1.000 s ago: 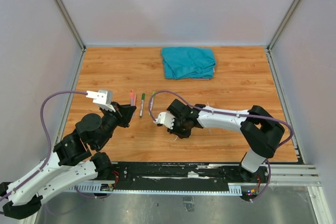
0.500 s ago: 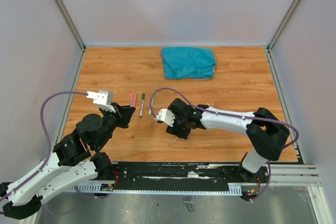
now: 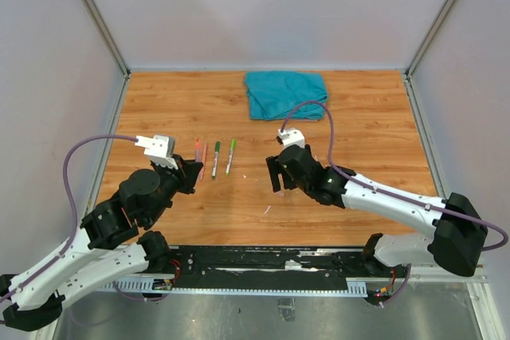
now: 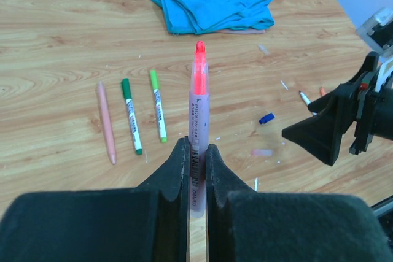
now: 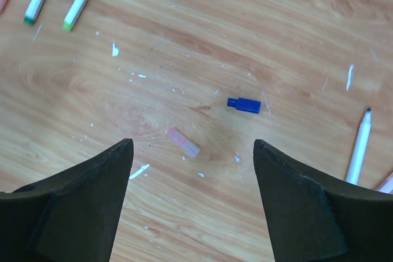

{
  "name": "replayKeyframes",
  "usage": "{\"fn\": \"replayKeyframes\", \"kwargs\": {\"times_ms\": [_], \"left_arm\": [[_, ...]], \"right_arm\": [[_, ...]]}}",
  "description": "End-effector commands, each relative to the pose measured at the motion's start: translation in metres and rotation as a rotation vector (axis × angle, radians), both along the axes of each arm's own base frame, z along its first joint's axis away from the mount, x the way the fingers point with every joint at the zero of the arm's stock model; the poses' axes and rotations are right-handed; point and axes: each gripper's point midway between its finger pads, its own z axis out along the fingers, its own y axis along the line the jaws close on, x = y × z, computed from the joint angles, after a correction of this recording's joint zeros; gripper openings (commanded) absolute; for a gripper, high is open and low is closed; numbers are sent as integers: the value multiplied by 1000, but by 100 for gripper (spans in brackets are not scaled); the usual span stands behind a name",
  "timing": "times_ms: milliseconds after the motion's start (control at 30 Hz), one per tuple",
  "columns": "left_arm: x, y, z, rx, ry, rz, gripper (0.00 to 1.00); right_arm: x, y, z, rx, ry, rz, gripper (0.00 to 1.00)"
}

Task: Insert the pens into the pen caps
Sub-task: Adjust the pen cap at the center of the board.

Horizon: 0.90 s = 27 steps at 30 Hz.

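Wood tabletop (image 3: pixel 175 101), pale walls (image 3: pixel 279 13), teal cloth (image 3: pixel 287 95) at back; left hand (image 4: pixel 196 151) grasping red pen (image 4: pixel 199 90); right hand (image 5: pixel 191 146) released over pink cap (image 5: pixel 183 142).

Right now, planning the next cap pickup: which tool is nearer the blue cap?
Right. The right tool hangs open above the blue cap; the left tool sits farther off, shut on a red pen.

Light was bright, even and diffuse, from overhead; no hard glare. Evenly lit wooden table (image 3: pixel 159 109); arms (image 3: pixel 382 197) cast only faint, soft shadows. Top view was sharp, walls (image 3: pixel 48 77) leaned outward at edges. Left wrist view: left gripper's fingers (image 4: pixel 175 179) were blurred, black, featureless; red pen (image 4: pixel 198 108) was crisp toward tip. Right wrist view: right gripper's fingers (image 5: pixel 80 200) were dark, soft-edged; wood grain was sharp, pale cap (image 5: pixel 183 143) slightly soft.
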Motion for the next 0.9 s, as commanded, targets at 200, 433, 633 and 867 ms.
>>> {"fn": "replayKeyframes", "kwargs": {"times_ms": [200, 433, 633, 867], "left_arm": [[2, 7, 13, 56, -19, 18, 0], [2, 6, 10, 70, -8, 12, 1], [1, 8, 10, 62, -4, 16, 0], [0, 6, 9, 59, -4, 10, 1]], "right_arm": [[-7, -23, -19, 244, 181, -581, 82], [-12, -21, -38, 49, 301, -707, 83], [-15, -5, -53, -10, 381, -684, 82], [-18, 4, -68, -26, 431, -678, 82]]}}
